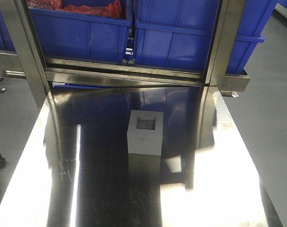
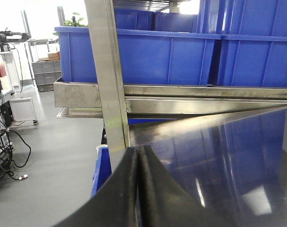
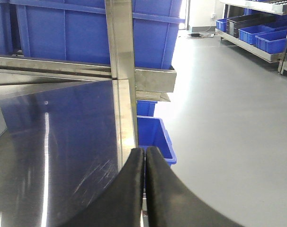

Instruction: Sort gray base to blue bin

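And there sat the gray base (image 1: 145, 132), recess facing up, in the middle of the shiny steel table (image 1: 219, 189), well short of the blue crates (image 1: 181, 42) racked behind it, while the left gripper (image 2: 139, 158) and right gripper (image 3: 144, 160) each had black fingers pressed together on nothing.

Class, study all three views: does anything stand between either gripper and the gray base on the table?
Nothing visible does. The gray base stands alone on the steel table. In each wrist view, only tabletop lies between it and the shut left gripper or the shut right gripper.
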Controlling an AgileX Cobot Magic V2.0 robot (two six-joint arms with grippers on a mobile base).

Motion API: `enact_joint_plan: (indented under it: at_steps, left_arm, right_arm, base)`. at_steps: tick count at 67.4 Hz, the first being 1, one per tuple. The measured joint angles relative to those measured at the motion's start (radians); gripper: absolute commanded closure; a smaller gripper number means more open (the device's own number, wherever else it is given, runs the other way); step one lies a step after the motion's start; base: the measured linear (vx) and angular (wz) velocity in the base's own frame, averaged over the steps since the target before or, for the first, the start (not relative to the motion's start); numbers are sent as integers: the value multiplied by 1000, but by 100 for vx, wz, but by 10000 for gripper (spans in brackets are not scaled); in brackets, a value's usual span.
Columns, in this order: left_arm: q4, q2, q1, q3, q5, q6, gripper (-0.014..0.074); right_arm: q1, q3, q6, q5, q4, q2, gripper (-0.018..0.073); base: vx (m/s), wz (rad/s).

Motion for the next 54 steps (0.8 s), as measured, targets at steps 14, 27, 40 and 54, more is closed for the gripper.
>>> enact_joint_plan:
  at_steps: [14, 27, 40, 54]
  left_arm:
    - [0, 0, 0, 0, 0, 0, 603]
    - [0, 0, 0, 0, 0, 0, 603]
    - [0, 0, 0, 0, -1, 0, 603]
    - [0, 0, 0, 0, -25, 0, 603]
  right_arm:
    - [0, 0, 0, 0, 0, 0, 564]
    - [0, 0, 0, 0, 0, 0, 564]
    - [0, 0, 0, 0, 0, 0, 564]
    - [0, 0, 0, 0, 0, 0, 564]
  base:
    - [0, 0]
    - [0, 0]
    - [0, 0]
    - [0, 0]
